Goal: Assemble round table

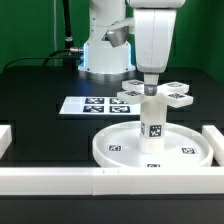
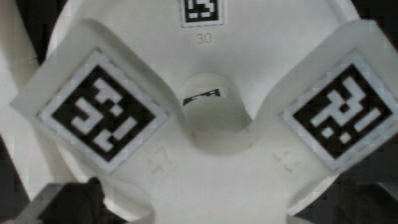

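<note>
White border blocks (image 1: 100, 180) run along the near edge of the black table (image 1: 40, 85), and just behind them lies the round rimmed disc (image 1: 115, 150) with the short cylinder leg (image 1: 153, 120) standing upright at its middle. On top of the leg sits the cross-shaped piece (image 1: 155, 92), its tagged arms spread level; the gripper (image 1: 150, 80) hangs directly over its hub with jaws apart, holding nothing, and the wrist view shows two tagged arms of the cross (image 2: 107, 110) flanking the hub. Farther back, toward the exterior view's left, the marker board (image 1: 92, 105) lies flat near the arm's base (image 1: 105, 55).
</note>
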